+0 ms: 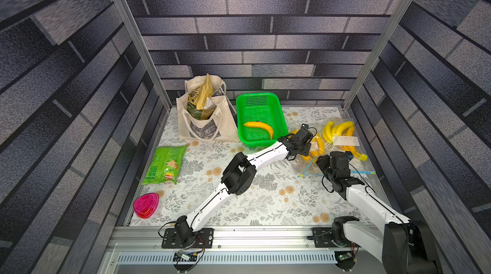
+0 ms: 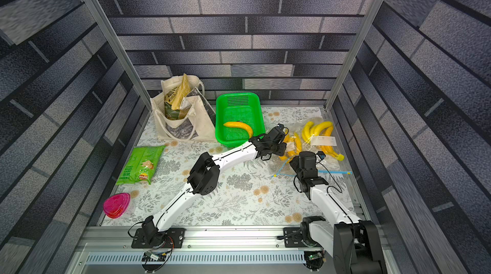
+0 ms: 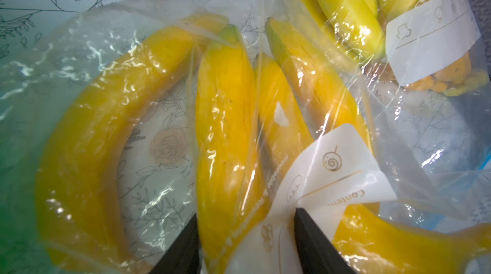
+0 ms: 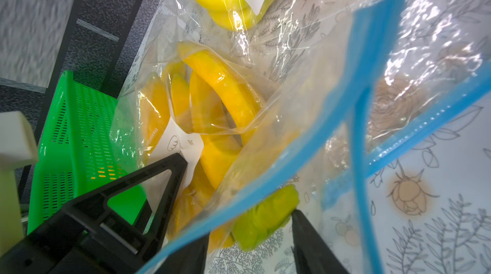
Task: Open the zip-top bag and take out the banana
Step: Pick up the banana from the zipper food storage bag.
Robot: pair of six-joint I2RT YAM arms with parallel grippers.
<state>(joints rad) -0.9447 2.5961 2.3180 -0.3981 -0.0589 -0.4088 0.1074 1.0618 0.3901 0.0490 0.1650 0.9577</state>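
Currently the zip-top bag [image 1: 304, 164] lies on the right side of the counter [image 1: 265, 201], just beside the green basket [image 1: 259, 99], which holds one loose banana [image 1: 259, 126]. The left arm [image 1: 265, 154] reaches across the basket's near corner to the bag. Its jaws stand partly open astride a bagged banana [image 3: 225, 126] and the bag's white label [image 3: 340, 169]; whether they pinch it through the plastic I cannot tell. The right jaws stand apart at the bag's mouth. The blue zip strip [image 4: 342, 86] and a green banana end [image 4: 265, 214] lie between them, and nothing is clamped. A second bag of bananas [image 1: 345, 141] crowds in just beside, toward the back wall. Well apart on the left sit a tote bag [image 1: 204, 126], a green chip packet [image 1: 164, 163] and a pink container [image 1: 146, 205].
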